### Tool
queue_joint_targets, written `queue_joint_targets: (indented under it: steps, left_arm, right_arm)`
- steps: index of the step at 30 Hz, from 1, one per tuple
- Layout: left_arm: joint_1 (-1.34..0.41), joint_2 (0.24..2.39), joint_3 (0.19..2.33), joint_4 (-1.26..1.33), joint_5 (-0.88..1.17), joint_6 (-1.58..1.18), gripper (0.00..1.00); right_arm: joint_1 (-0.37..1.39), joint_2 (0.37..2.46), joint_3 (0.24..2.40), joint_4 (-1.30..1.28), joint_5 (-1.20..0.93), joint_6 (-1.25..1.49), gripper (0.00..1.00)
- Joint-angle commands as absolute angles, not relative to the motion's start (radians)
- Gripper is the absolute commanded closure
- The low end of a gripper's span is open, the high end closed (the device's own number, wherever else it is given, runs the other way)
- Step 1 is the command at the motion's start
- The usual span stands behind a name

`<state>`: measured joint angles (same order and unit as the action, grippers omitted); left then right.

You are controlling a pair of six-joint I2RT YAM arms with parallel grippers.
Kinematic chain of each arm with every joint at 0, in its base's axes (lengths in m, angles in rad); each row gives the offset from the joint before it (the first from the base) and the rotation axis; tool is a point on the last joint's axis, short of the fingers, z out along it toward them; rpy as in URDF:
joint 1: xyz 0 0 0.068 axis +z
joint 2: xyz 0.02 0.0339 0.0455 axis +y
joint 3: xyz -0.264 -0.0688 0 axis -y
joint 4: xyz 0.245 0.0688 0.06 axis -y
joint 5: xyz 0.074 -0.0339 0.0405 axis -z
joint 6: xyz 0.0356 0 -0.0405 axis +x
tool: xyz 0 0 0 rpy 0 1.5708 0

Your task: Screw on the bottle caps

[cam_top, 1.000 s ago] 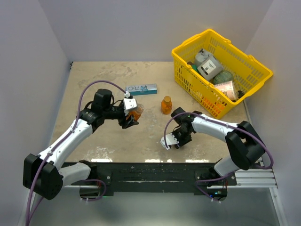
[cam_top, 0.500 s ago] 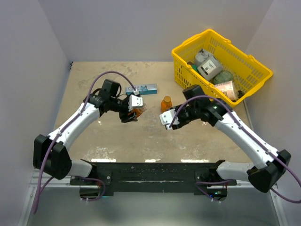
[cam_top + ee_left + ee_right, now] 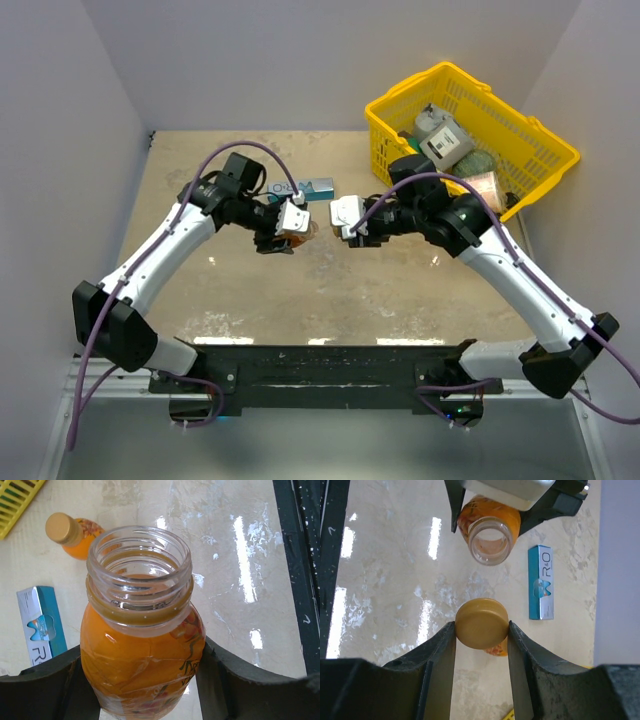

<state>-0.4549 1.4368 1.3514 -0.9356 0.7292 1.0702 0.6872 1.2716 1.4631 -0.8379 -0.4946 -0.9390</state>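
Near: right gripper (image 3: 481, 628) is clamping the loose cap (image 3: 482, 621) by its rim, face-on to the open bottle (image 3: 490, 540), apparently for threading. Mid: left gripper (image 3: 142, 672) is gripping that bottle's body, mouth tilting toward the cap. Far: second bottle (image 3: 75, 542) is standing capped near the blue box (image 3: 42, 625).

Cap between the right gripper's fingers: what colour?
Plain brownish-orange cap, no pattern visible. It shows best in the right wrist view.
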Motion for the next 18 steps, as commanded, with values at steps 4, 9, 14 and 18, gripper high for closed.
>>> queue_joint_targets:
  steps: [4, 9, 14, 18]
  left_arm:
    - [-0.517, 1.45, 1.437, -0.986, 0.744, 1.109, 1.0]
    - [-0.541, 1.447, 1.443, -0.969, 0.742, 1.089, 1.0]
    - [-0.551, 1.447, 1.453, -0.963, 0.732, 1.085, 1.0]
    - [-0.552, 1.447, 1.456, -0.954, 0.738, 1.071, 1.0]
  right_arm:
    - [0.748, 1.304, 1.551, -0.801, -0.512, -0.899, 0.72]
    - [0.768, 1.316, 1.551, -0.795, -0.514, -0.893, 0.71]
    - [0.799, 1.331, 1.549, -0.782, -0.506, -0.893, 0.7]
    - [0.827, 1.335, 1.529, -0.752, -0.459, -0.89, 0.71]
